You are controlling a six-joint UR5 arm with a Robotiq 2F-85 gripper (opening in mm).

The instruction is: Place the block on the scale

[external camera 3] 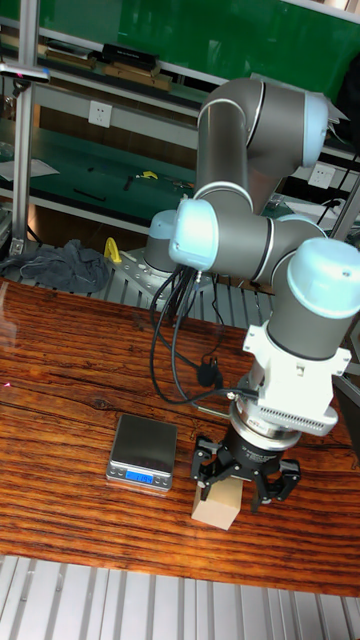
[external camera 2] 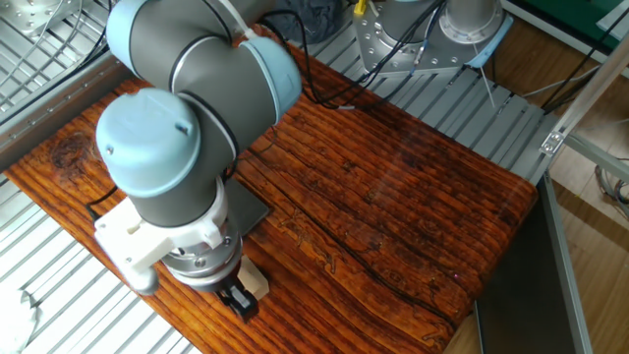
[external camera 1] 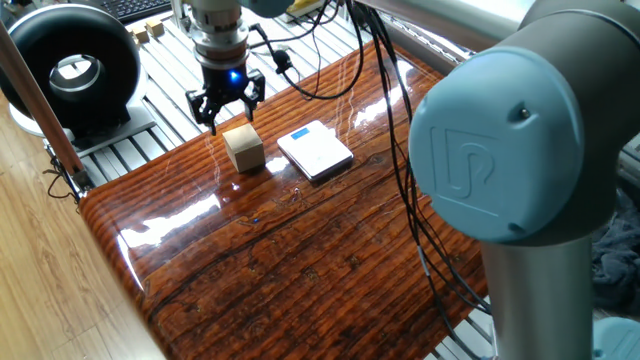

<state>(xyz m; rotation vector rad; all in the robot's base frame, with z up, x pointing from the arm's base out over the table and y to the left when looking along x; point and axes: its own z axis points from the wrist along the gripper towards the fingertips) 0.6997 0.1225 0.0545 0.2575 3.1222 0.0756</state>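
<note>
The block (external camera 1: 243, 148), a light tan wooden cube, sits on the glossy wooden table just left of the scale (external camera 1: 315, 150), a flat white square pad with a blue mark. My gripper (external camera 1: 229, 114) hangs open right above and slightly behind the block, holding nothing. In the tall fixed view the open gripper (external camera 3: 245, 484) spreads over the top of the block (external camera 3: 216, 506), with the scale (external camera 3: 143, 450) to its left. In the other fixed view the arm covers most of the block (external camera 2: 256, 281) and part of the scale (external camera 2: 248, 209).
A black ring-shaped device (external camera 1: 70, 65) stands on the slatted metal frame at the back left. A keyboard (external camera 1: 140, 8) with tiny wooden pieces lies beyond it. Black cables (external camera 1: 400, 150) run across the table's right side. The table's back edge is close to the block.
</note>
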